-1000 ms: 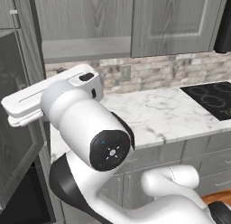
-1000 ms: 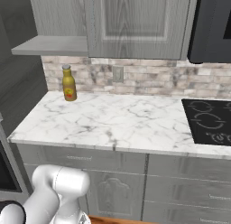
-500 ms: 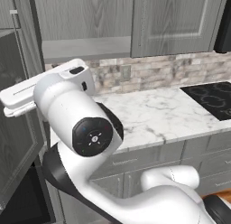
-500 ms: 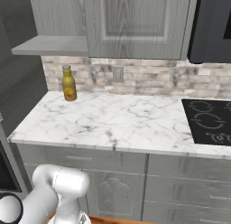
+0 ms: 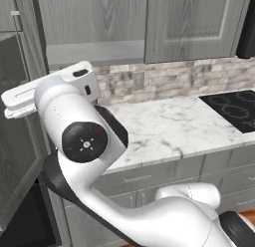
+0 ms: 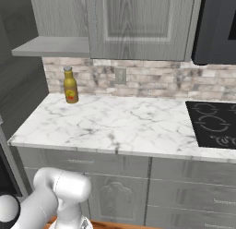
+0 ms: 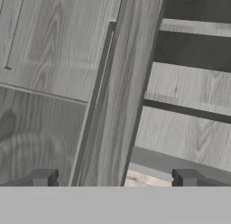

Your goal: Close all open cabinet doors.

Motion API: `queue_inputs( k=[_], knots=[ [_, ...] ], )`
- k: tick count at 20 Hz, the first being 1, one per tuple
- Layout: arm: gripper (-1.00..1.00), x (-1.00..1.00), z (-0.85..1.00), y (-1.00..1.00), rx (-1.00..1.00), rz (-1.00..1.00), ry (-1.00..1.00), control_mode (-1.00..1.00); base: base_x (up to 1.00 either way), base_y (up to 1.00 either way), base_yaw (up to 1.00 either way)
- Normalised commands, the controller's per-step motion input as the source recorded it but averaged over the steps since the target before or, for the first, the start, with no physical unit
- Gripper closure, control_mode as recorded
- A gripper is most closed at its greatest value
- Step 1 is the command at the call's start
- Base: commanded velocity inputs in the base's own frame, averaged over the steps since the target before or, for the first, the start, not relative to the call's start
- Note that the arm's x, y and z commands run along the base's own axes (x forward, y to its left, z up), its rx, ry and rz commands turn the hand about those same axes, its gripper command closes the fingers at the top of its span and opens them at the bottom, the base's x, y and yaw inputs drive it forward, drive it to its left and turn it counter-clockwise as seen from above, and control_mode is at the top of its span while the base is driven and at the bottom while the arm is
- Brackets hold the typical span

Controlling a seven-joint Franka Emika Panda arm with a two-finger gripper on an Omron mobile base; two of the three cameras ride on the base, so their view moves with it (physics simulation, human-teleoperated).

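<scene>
Since a second ago your arm's big elbow joint has swung higher and further left in the left base view, while the counter, bottle and cabinets sit where they were. You can see the white arm now rearing up across the left side of that view, its flat white forearm reaching off toward the tall grey unit at the left edge. Look at the hand view: your gripper shows two dark finger tips standing well apart, wide open, with nothing held between them. Straight ahead of them runs the narrow edge of an open cabinet door, a long grey wood-grain strip crossing the view from top to bottom. On one side of it lies a panelled grey face with a slim bar handle; on the other you see open grey shelves stacked one behind another. You cannot tell whether the tips touch the door. In the right base view, the upper cabinet door above the counter sits shut, with an open shelf to its left. A yellow bottle stands upright on the marble counter against the stone backsplash, well apart from the black cooktop.
</scene>
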Motion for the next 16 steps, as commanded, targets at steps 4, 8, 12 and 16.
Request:
queue_inputs(
  k=[4,8,12,16],
  knots=[
    [-1.00,0.00,0.00,0.13,0.00,-0.03,0.00,-1.00,0.00,0.00,0.00],
    [-1.00,0.02,0.00,0.12,0.00,-0.03,0.00,-1.00,0.00,0.00,0.00],
    [-1.00,0.17,0.00,0.09,0.00,-0.04,0.00,-1.00,0.00,0.00,0.00],
    [-1.00,0.23,0.00,0.03,-0.01,-0.05,0.00,-1.00,0.00,0.00,0.00]
  ],
)
